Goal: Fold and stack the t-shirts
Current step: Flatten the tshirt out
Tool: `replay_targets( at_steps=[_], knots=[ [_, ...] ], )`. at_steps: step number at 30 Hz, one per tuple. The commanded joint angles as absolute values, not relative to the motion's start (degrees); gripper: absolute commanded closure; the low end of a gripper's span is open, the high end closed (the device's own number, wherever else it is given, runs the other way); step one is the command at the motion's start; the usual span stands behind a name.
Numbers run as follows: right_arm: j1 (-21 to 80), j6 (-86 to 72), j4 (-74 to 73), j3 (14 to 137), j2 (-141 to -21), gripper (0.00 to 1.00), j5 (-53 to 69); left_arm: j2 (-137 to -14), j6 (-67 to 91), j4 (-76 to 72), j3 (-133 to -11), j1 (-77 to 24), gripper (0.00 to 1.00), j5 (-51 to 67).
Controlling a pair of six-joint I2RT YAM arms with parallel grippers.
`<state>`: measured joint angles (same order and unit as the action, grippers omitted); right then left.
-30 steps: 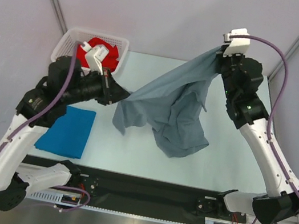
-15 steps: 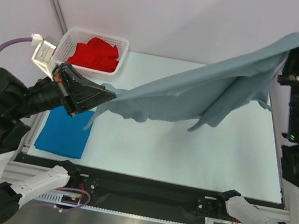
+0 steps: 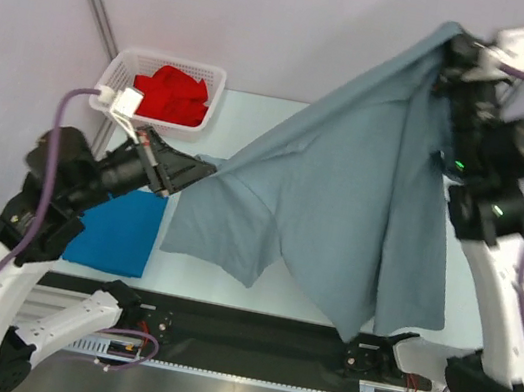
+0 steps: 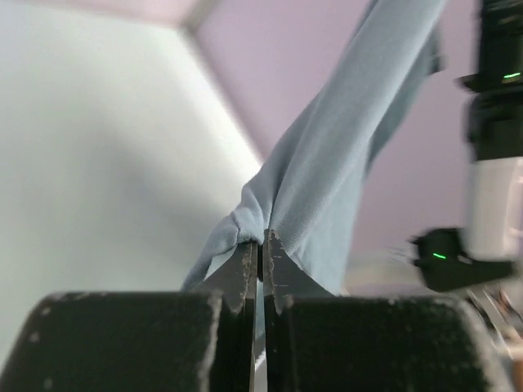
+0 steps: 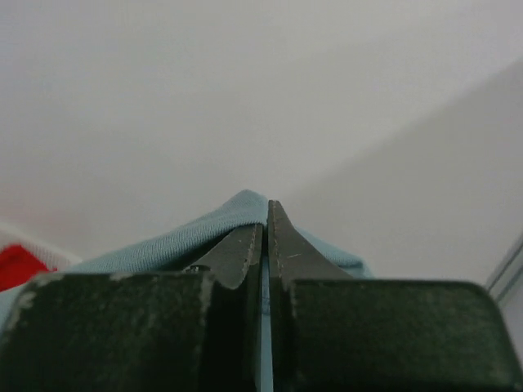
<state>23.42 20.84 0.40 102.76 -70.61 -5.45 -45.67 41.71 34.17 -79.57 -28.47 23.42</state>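
Above the surface (image 3: 255, 119): grey t-shirt (image 3: 342, 200) hung stretched in air, held at 2 ends.
left fingers (image 4: 245, 273) clenched on one edge, low at left; right fingers (image 5: 243, 253) clenched on another, high at rear right. blue t-shirt (image 3: 119, 232) folded flat, front left; red t-shirt (image 3: 170, 94) in basket (image 3: 121, 65).

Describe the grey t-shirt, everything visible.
The grey t-shirt is plain slate-grey soft cloth, unfolded and held up in the air. The left claw pinches one edge low on the left; the right claw pinches another high at the back right. Between them the cloth stretches in a slanted sheet, the rest hanging in loose folds. Whether its hem touches the table is unclear.
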Motion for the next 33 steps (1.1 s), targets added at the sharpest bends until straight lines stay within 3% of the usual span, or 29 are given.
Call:
replay_targets(
  at_steps=[1, 7, 9, 14, 16, 17, 19, 20, 22, 23, 25, 27, 29, 33],
  knots=[
    [20.1, 20.3, 10.7, 99.1, -80.2, 1.00, -5.5, -46.9, 42.7, 41.8, -71.0, -27.9, 1.00, 8.8],
    [17.2, 19.2, 24.6, 97.1, -101.7, 1.00, -3.2, -56.2, 40.5, 34.1, -60.3, -24.9, 0.99, 6.3],
    [16.6, 17.3, 20.3, 103.2, -107.0, 0.87, -3.7, -59.7, 38.8, 32.5, -59.7, -22.9, 1.00, 2.1],
    [16.0, 11.5, 3.1, 120.4, -121.2, 0.85, -5.0, -66.3, 33.9, 31.5, -62.5, -18.4, 1.00, -8.3],
    [15.8, 9.4, -6.9, 128.7, -123.6, 0.76, -4.5, -69.6, 33.1, 32.6, -65.1, -16.9, 1.00, -8.2],
    [15.7, 7.5, -16.6, 135.5, -126.2, 0.63, -3.1, -72.0, 32.5, 31.8, -65.6, -14.4, 0.94, -4.3],
    [15.7, 6.4, -22.7, 136.0, -125.8, 0.45, -3.4, -73.0, 33.1, 33.0, -66.6, -13.9, 0.72, -2.0],
    [15.7, 3.9, -24.8, 135.1, -124.6, 0.37, -4.6, -75.5, 33.1, 33.6, -67.2, -13.8, 0.54, -1.0],
    [15.5, 0.5, -32.7, 132.6, -119.7, 0.33, -10.1, -77.1, 32.1, 35.1, -68.9, -13.9, 0.47, 1.3],
    [15.1, -1.6, -35.0, 128.0, -117.6, 0.33, -11.0, -76.8, 31.8, 35.4, -68.9, -14.1, 0.35, 1.7],
    [14.2, -9.3, -41.5, 121.8, -110.9, 0.34, -8.3, -75.0, 30.2, 34.9, -68.0, -14.1, 0.33, 2.4],
    [14.1, -14.5, -46.4, 110.3, -105.7, 0.37, -5.2, -71.6, 29.2, 36.8, -67.3, -14.3, 0.19, 1.5],
    [14.2, -17.6, -47.3, 100.3, -97.0, 0.38, -1.9, -69.1, 27.5, 38.6, -66.6, -14.3, 0.13, 1.5],
    [15.1, -26.3, -47.6, 73.4, -83.1, 0.45, 5.3, -62.2, 25.8, 41.5, -61.2, -14.5, 0.16, 5.8]
  ],
)
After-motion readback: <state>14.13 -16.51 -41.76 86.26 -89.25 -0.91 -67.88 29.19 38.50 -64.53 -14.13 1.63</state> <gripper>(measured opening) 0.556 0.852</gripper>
